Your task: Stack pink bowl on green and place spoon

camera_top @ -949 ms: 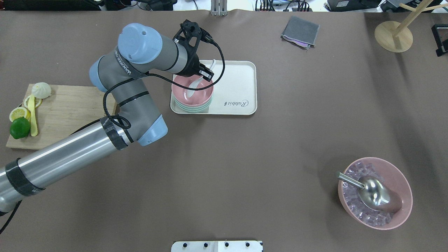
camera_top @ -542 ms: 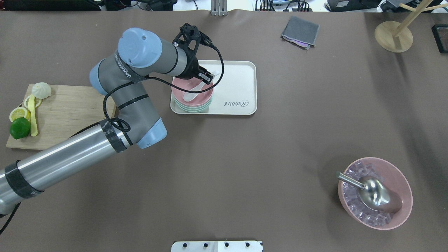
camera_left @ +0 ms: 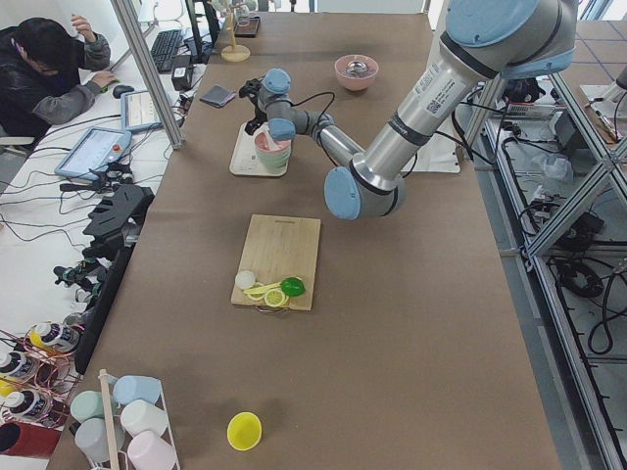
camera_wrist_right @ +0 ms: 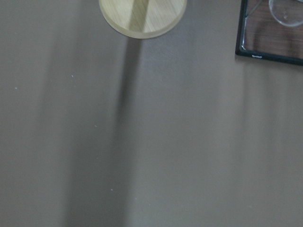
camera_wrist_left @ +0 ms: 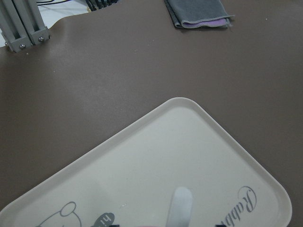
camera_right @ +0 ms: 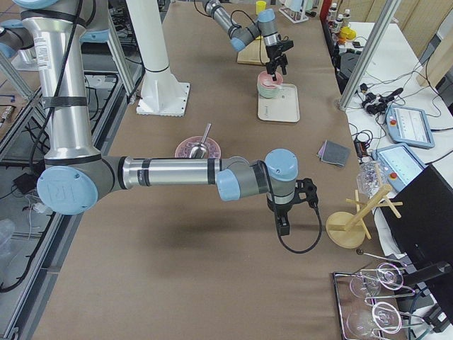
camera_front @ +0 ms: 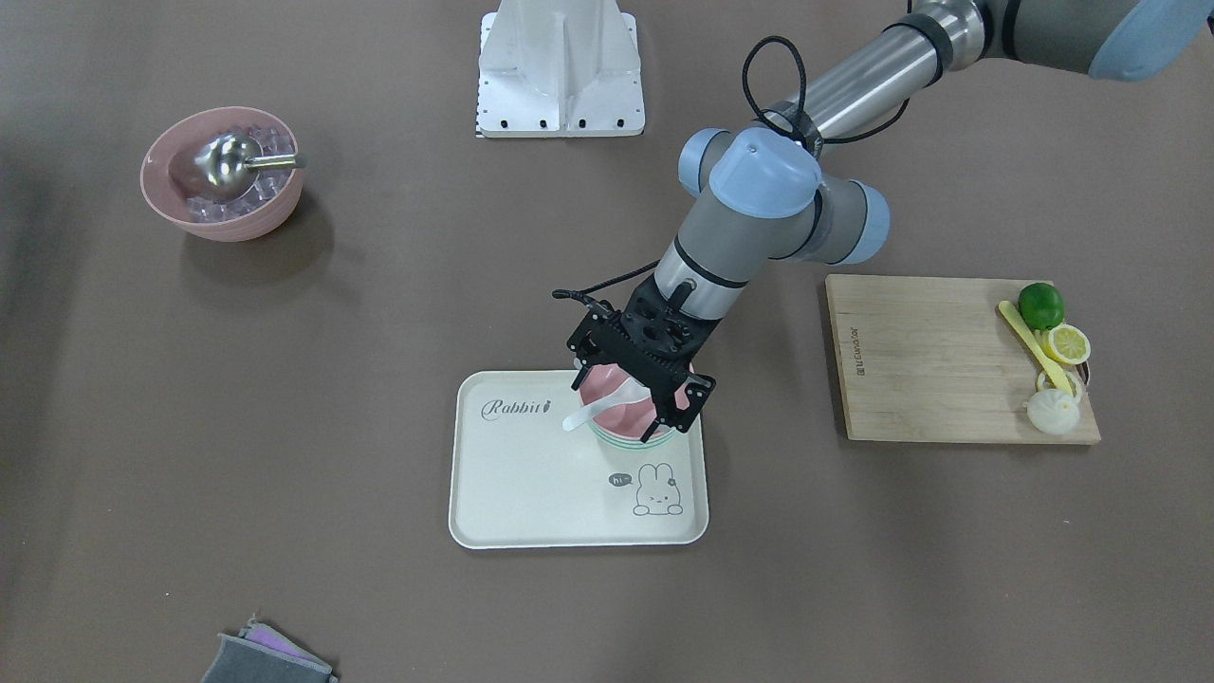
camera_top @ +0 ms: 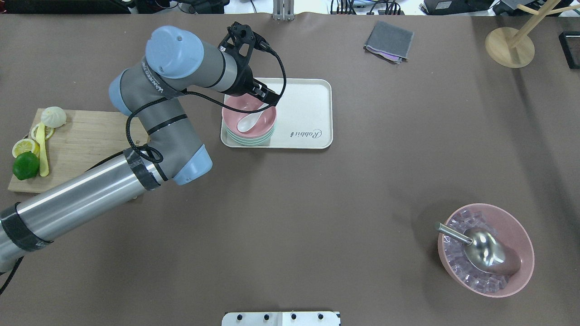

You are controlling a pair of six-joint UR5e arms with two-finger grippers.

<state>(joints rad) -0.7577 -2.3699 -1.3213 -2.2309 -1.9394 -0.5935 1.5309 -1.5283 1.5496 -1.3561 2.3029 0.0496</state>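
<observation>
The left gripper [camera_left: 259,119] hangs over the stacked bowls [camera_left: 273,153] on a pale tray [camera_left: 244,163].

Cutting board [camera_top: 90,136] with lime [camera_top: 26,165], lemon slices [camera_top: 25,146]; ice bowl [camera_top: 516,225] holding metal scoop [camera_top: 485,251]; grey cloth [camera_top: 389,40].

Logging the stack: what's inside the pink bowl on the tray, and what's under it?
A white spoon lies inside the pink bowl, handle over the rim. Green bowl rims show beneath; their insides are covered.

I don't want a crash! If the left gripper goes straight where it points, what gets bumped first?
Probably the white spoon resting in the pink bowl, right under the left gripper; depth is unclear.
</observation>
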